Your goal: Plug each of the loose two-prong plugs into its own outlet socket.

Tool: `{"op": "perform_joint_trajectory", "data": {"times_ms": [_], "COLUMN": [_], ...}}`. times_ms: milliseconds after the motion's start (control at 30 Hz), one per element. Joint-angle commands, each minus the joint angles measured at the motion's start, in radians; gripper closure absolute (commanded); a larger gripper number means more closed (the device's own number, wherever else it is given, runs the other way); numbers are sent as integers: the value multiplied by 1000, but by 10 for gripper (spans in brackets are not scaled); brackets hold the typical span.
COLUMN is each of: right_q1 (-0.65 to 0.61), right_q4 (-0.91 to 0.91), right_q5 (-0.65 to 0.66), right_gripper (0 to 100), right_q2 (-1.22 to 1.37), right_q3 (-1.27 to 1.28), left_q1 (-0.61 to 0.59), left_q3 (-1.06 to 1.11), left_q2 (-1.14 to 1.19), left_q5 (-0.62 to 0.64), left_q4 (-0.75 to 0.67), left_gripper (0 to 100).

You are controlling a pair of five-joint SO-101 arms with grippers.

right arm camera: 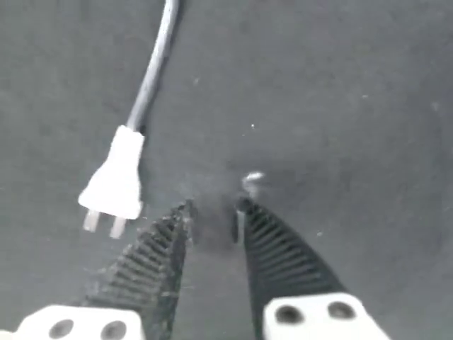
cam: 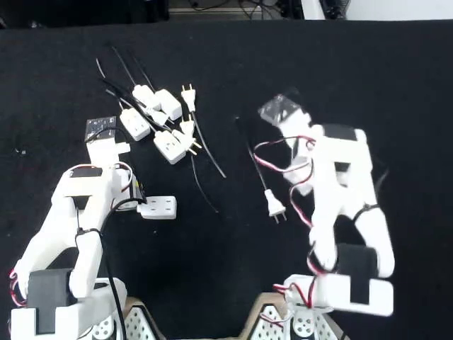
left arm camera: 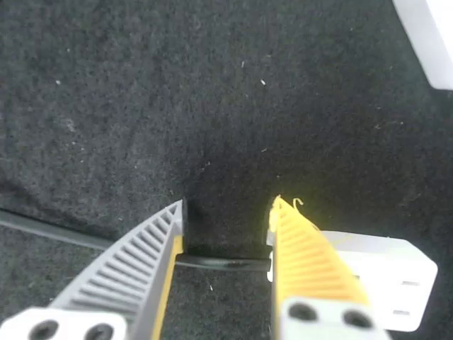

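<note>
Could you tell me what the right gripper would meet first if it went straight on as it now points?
Probably just the black table cover: the right gripper, open, aims at bare cloth. The white two-prong plug lies beside that line, not in it, though depth is unclear.

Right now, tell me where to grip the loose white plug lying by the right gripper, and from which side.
Grip the white plug by its flat body, behind the prongs, pinching its two narrow sides. Come from above: it lies flat on the cloth, prongs at one end and cord at the other, leaving only the sides free.
</note>
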Motion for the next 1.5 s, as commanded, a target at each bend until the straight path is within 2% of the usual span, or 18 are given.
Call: {"op": "perform_joint_trajectory", "data": {"times_ms": [0, 167, 333, 567, 833, 933, 1000, 1100, 1167, 1233, 1367, 1467], "right_q1": [44, -31, -160, -267, -359, -397, -400, -399, -399, -396, -341, -321], "right_q4": [-103, -87, -29, 14, 12, -41, -86, -132, -138, -114, -34, -34], "right_q5": [218, 226, 114, 95, 66, 66, 66, 66, 117, 265, 605, 756], "right_gripper": [924, 926, 927, 928, 925, 921, 881, 724, 622, 590, 632, 672], "right_q2": [28, 36, 36, 10, -275, -386, -437, -461, -461, -466, -467, -461], "right_q3": [62, 116, 108, 130, 295, 366, 400, 421, 423, 421, 418, 440], "left_q1": [8, 8, 8, 8, 8, 8, 8, 8, 8, 2, -38, -44], "left_q3": [-5, -5, -5, -5, -5, -5, -5, -5, -5, -5, -5, -8], "left_q2": [-5, -5, -5, -5, -5, -5, -5, -5, -5, -5, -5, -5], "left_q5": [2, 2, 2, 2, 2, 2, 2, 2, 2, 2, 2, 2], "left_q4": [-9, -9, -9, -9, -9, -9, -8, -6, -6, -5, -8, -8], "left_gripper": [798, 798, 798, 798, 798, 798, 798, 798, 798, 798, 798, 798]}}
